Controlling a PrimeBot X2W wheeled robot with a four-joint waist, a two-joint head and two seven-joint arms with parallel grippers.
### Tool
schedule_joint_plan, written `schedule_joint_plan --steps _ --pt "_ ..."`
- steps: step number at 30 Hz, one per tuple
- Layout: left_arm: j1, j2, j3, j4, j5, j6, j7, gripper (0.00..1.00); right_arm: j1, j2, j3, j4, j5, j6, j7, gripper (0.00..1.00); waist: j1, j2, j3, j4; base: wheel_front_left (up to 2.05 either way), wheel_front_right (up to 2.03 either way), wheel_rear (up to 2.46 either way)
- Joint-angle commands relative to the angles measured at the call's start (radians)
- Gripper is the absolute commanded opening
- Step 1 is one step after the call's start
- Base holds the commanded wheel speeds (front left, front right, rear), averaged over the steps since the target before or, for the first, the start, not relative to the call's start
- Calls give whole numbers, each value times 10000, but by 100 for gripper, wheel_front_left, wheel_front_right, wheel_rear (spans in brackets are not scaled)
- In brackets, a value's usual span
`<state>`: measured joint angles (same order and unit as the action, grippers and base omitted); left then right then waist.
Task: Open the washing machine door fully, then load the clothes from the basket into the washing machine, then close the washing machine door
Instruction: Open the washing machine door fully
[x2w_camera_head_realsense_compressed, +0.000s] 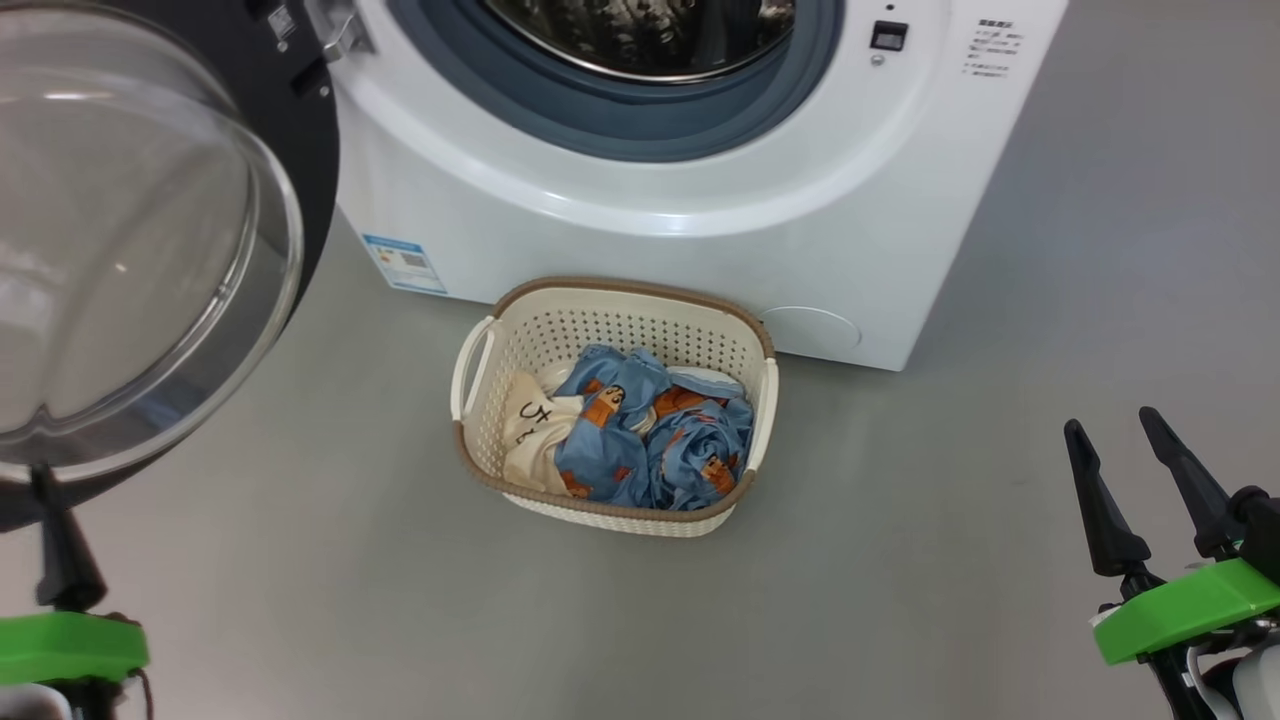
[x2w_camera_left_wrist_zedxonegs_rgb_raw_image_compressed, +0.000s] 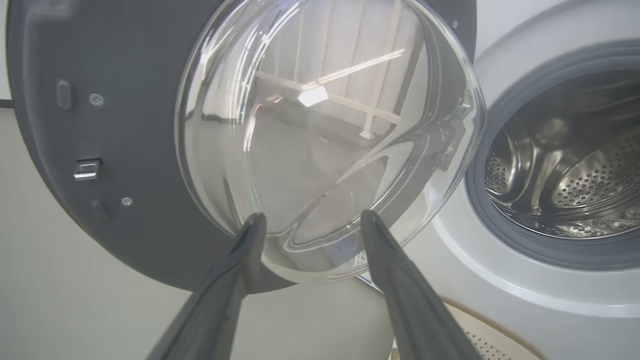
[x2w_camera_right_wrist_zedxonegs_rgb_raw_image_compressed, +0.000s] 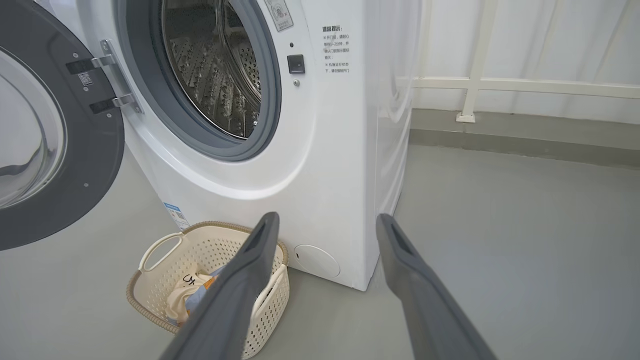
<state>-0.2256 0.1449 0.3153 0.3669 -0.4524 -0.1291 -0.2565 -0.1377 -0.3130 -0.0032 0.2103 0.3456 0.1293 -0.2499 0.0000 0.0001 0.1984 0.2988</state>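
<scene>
Head view: I see the washing machine (x2w_camera_head_realsense_compressed: 640, 230), its blue label (x2w_camera_head_realsense_compressed: 403, 262) unreadable. The washing machine door (x2w_camera_head_realsense_compressed: 300, 130) is swung out left. The basket (x2w_camera_head_realsense_compressed: 615, 292) sits just before the machine's front, long axis sideways, holding the clothes (x2w_camera_head_realsense_compressed: 660, 440), with a black scribble on the cream piece.
Left wrist view: left gripper (x2w_camera_left_wrist_zedxonegs_rgb_raw_image_compressed: 312, 216) spread wide, empty, before the glass bowl (x2w_camera_left_wrist_zedxonegs_rgb_raw_image_compressed: 320, 125).
Right wrist view: right gripper (x2w_camera_right_wrist_zedxonegs_rgb_raw_image_compressed: 327, 216) wide apart, empty. The panel print (x2w_camera_right_wrist_zedxonegs_rgb_raw_image_compressed: 336, 50) is illegible.

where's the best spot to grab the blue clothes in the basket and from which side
Likely best: pinch the raised crumpled fold of the clothes near the pile's middle, coming straight down from above. The basket walls close off every side and only the top is open.
</scene>
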Motion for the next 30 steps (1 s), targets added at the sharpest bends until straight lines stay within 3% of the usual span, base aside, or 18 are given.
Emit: schedule_joint_plan --steps 1,16,30 --pt "145 373 46 -522 195 -15 -53 100 260 -81 164 -253 34 14 -118 100 0 -1 -137 -246 0 0 0" --pt "572 766 -2155 -1408 -172 -15 -53 100 278 192 -80 -318 -6 14 -118 100 0 -1 -149 -1599 0 0 0" --pt "730 1064 -3364 -1547 -678 -15 -53 100 271 393 -274 -406 -54 14 -118 100 0 -1 -178 -2764 0 0 0"
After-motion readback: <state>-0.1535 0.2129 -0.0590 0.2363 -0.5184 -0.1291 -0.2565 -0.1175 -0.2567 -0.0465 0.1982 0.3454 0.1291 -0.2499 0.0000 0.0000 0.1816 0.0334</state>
